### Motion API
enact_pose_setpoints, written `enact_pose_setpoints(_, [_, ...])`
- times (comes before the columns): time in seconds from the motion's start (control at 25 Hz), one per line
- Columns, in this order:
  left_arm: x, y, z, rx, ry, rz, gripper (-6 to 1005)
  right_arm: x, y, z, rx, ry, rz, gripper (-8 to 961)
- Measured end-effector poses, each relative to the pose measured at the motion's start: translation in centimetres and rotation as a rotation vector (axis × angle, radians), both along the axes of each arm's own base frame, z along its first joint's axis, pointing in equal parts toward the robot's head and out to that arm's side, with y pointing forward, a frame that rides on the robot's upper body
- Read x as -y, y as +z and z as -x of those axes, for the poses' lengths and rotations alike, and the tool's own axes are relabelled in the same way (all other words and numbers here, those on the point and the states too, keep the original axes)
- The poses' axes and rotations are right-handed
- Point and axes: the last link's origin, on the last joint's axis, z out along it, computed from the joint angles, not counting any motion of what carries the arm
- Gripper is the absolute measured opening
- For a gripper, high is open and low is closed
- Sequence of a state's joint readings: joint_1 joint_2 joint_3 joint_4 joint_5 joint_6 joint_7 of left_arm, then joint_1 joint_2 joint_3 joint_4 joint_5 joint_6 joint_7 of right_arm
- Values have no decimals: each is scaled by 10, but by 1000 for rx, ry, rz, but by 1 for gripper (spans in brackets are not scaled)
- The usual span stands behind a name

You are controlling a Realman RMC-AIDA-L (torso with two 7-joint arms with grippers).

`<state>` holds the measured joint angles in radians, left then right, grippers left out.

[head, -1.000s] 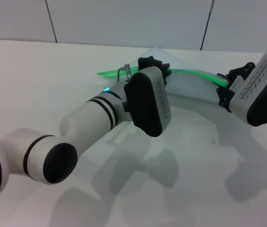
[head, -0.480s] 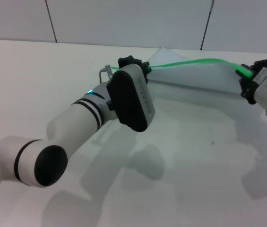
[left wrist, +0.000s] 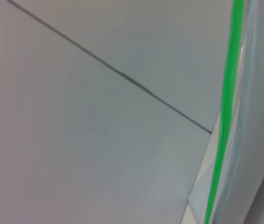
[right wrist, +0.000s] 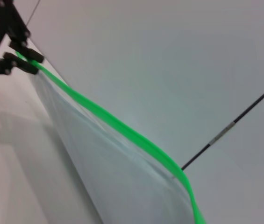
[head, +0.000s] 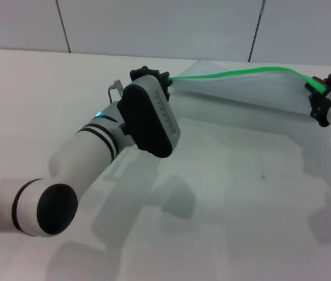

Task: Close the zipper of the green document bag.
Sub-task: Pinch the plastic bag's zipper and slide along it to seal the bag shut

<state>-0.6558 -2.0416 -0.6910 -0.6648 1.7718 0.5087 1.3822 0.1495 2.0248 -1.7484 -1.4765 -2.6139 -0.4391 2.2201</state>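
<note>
The green document bag (head: 241, 93) hangs lifted off the table, stretched between my two grippers. Its zipper (head: 235, 73) runs as a bowed bright green line along the top edge. My left gripper (head: 164, 81) is shut on the zipper's left end; the right wrist view shows that left gripper (right wrist: 22, 58) pinching the strip. My right gripper (head: 319, 93) is shut on the bag's right end, at the edge of the head view. The slider is hidden. The left wrist view shows the zipper (left wrist: 225, 116), the pale bag (left wrist: 258, 140) and the wall. The zipper (right wrist: 117, 123) tops the bag (right wrist: 99, 158).
A white table (head: 241, 193) lies under the bag, bearing only the arms' shadows. Behind it stands a pale panelled wall (head: 153, 23) with dark seams. My left arm reaches diagonally across the left half of the table.
My left gripper has moved left along the green strip and my right gripper has moved right. The bag has been spread out and now spans a longer stretch between them.
</note>
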Motion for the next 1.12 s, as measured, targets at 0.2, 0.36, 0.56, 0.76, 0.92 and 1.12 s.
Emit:
enact_pose_setpoints(0.2, [-1, 4, 7, 13, 30, -23, 85, 0, 6, -7, 0, -19, -19, 106])
enact_pose_setpoints(0.36, [-1, 6, 10, 23, 44, -35, 85, -1, 9, -10, 0, -29, -29, 107])
enact_pose_setpoints(0.56, [0, 6, 12, 25, 52, -38, 84, -1, 9, -12, 0, -33, -33, 108])
enact_pose_setpoints(0.76, [-1, 7, 11, 25, 49, -38, 81, -2, 7, -15, 9, -36, -31, 109])
enact_pose_setpoints(0.92, [-3, 8, 8, 29, 38, -50, 79, -5, 12, -20, -5, -64, -47, 110])
enact_pose_setpoints(1.12, [-4, 10, 2, 57, 27, -71, 155, -4, 16, -21, -54, -90, -74, 112])
